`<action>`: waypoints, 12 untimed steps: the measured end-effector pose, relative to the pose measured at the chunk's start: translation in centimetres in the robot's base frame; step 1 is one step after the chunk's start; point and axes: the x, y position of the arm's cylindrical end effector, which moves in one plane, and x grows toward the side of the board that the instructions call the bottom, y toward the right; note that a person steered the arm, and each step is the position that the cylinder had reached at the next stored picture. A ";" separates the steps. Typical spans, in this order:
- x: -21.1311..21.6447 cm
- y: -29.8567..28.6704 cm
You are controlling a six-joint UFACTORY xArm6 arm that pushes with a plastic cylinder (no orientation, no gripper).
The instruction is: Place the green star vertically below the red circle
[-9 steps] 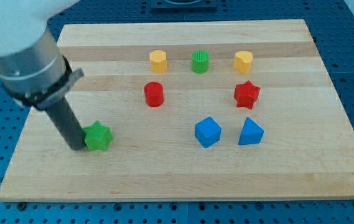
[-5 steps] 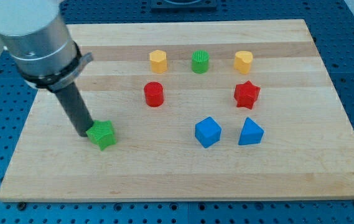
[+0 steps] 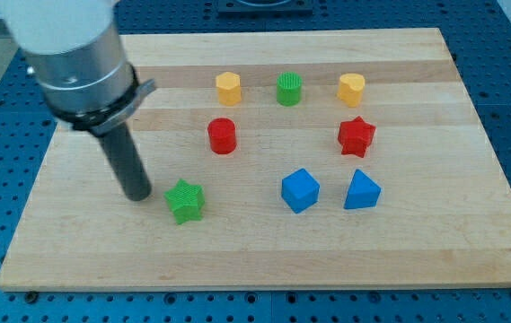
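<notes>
My tip [image 3: 138,195] is a bare rod with no fingers to open or close. Since a moment ago it has shoved the green star [image 3: 185,201] toward the view's right; the star now sits just right of my tip, slightly apart. The red circle [image 3: 222,136] lies up and right of the star, so I judge another short rightward push across the tabletop [image 3: 435,242] remains.
</notes>
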 end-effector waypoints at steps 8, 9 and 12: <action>0.7 5.1; 0.7 5.6; 0.0 7.5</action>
